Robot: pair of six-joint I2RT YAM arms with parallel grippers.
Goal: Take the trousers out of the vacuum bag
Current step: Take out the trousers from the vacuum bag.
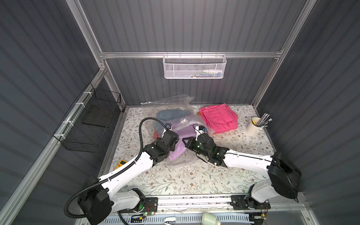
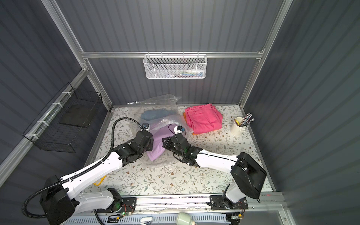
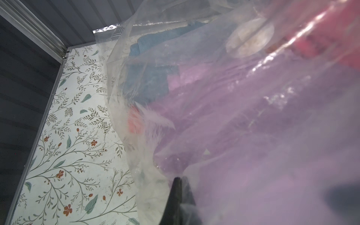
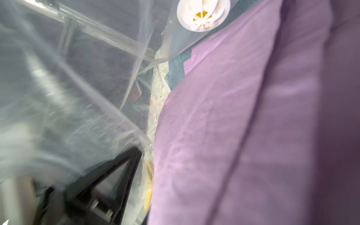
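The clear vacuum bag (image 1: 171, 104) (image 2: 155, 103) lies crumpled at the table's back middle, its white valve (image 4: 202, 13) (image 3: 251, 37) facing up. Lilac trousers (image 1: 180, 149) (image 2: 155, 145) (image 4: 233, 116) stick out of its near mouth. Light blue trousers (image 1: 169, 115) (image 3: 148, 85) and a bit of red trousers (image 3: 134, 122) sit deeper inside. Hot pink trousers (image 1: 220, 116) lie folded outside, right of the bag, over an orange pair (image 2: 184, 116). My left gripper (image 3: 179, 178) is shut, pinching the bag's film. My right gripper (image 1: 184, 139) is shut at the lilac cloth's edge, which covers one of its jaws.
A cream cup of pens (image 1: 255, 126) stands at the right edge of the flowered table (image 1: 175, 181). A black wire basket (image 1: 91, 120) hangs on the left wall and a white mesh basket (image 1: 194, 66) on the back wall. A yellow object (image 1: 121, 163) lies under my left arm.
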